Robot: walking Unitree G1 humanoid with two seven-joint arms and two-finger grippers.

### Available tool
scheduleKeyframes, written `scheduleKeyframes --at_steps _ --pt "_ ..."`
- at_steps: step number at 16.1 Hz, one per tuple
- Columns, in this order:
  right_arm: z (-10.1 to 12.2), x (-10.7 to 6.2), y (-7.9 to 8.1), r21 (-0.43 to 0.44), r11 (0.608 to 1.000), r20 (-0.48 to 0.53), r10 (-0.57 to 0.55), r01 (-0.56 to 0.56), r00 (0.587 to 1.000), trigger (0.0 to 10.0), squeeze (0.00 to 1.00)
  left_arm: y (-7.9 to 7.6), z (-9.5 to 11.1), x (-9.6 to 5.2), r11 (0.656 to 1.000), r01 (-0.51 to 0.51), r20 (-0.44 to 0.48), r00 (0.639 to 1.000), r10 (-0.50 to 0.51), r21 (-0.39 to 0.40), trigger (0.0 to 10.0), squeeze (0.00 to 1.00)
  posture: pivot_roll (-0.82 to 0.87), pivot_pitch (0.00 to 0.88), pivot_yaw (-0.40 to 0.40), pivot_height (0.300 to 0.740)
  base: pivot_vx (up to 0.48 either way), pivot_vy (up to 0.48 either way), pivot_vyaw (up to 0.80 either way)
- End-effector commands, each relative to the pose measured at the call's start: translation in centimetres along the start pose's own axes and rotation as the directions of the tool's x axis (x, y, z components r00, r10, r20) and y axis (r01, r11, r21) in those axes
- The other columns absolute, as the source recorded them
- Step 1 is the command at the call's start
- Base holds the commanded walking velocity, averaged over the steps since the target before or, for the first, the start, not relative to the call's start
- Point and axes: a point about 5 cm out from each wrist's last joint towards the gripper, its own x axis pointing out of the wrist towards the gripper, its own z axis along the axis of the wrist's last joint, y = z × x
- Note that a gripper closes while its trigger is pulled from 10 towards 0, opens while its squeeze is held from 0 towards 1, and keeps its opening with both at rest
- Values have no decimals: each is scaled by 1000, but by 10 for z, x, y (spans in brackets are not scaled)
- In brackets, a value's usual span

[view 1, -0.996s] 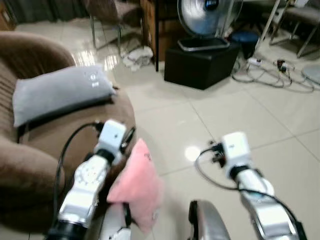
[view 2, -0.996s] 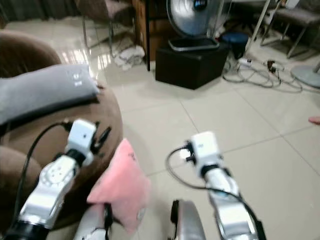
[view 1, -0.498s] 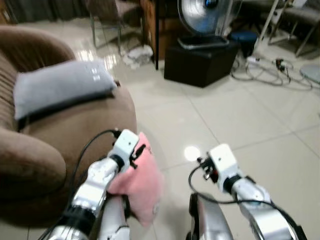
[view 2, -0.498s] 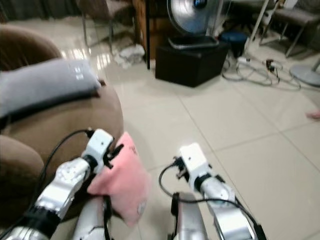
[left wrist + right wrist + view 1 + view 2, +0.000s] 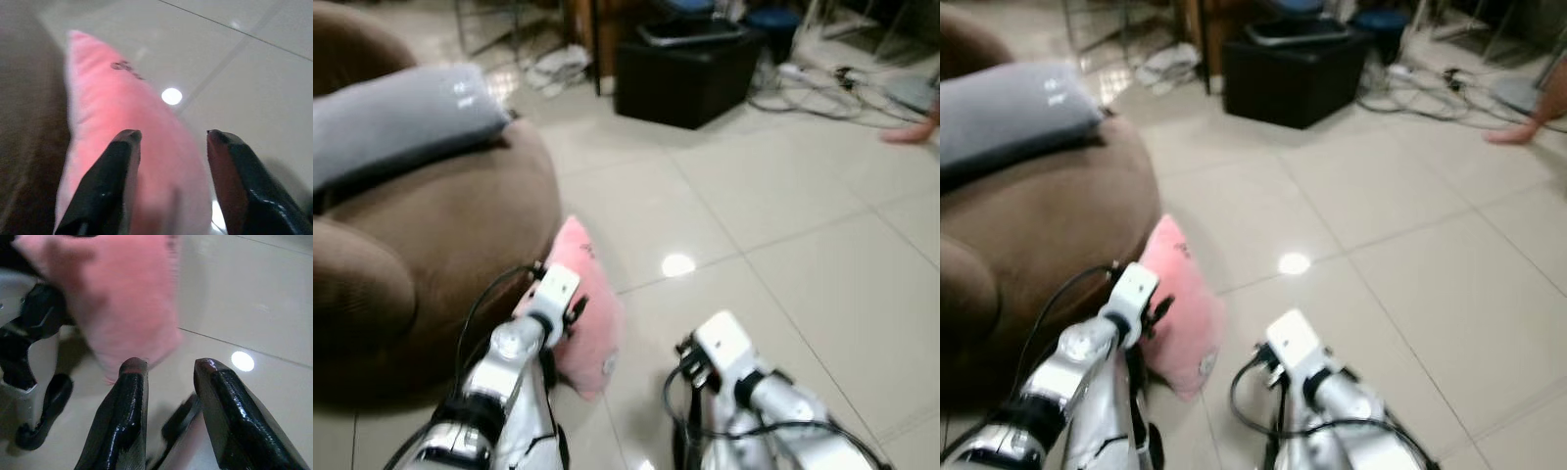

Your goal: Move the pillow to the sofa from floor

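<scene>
The pink pillow (image 5: 583,304) stands on edge on the pale tiled floor (image 5: 783,225), leaning against the front of the brown sofa (image 5: 440,245), one corner pointing up. It has small dark markings near the top and a small round mark low on its face. In the left wrist view the pillow (image 5: 122,147) runs between and beyond the two black fingers (image 5: 105,181), with the sofa's brown side beside it.

The left gripper (image 5: 171,139) has its fingers spread apart, one to each side of the pillow's upper edge — whether they touch the fabric cannot be told. From the head the left arm (image 5: 514,362) reaches down over the pillow's near side, its white wrist block in front of the pink fabric.

The right gripper (image 5: 166,367) is also open, holding nothing; it points at the floor with the pillow (image 5: 117,298) ahead of it, apart from the fingertips. The right arm (image 5: 744,377) hangs low over the tiles, to the right of the pillow.

On the sofa seat lies a grey pillow (image 5: 401,122). Farther off stands a black box (image 5: 685,69) with a tray-like base on top, a crumpled cloth (image 5: 548,64) on the floor near it, and a tangle of cables (image 5: 822,88) — a person's foot (image 5: 911,132) shows at the right edge.
</scene>
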Motion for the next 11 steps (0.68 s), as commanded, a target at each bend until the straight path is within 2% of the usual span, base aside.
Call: scheduleKeyframes --at_steps 1,3,6,8,11 --pt "5 1 3 -19 1000 18 10 -9 1000 10000 0 6 -11 -3 999 -36 -44 998 34 -26 10000 1000 -64 217 22 510 0 0 0" --pt "18 -6 -5 2 1000 76 3 -4 997 10000 0 18 -9 1 995 -101 -59 993 101 -12 10000 1000 -58 264 23 510 0 0 0" --pt "25 -15 -12 -29 1000 113 4 -1 994 10000 0 35 -12 -2 973 -232 -74 970 231 -4 10000 1000 -52 287 29 510 0 0 0" --pt "32 -17 -17 -41 999 148 -7 13 989 10000 0 41 -10 -3 960 -278 -58 959 277 -13 10000 1000 -51 306 32 510 0 0 0" --pt "30 -16 -20 -57 998 148 -1 9 989 10000 0 45 -9 -2 951 -305 -50 950 308 53 10000 1000 -48 319 34 510 0 0 0"
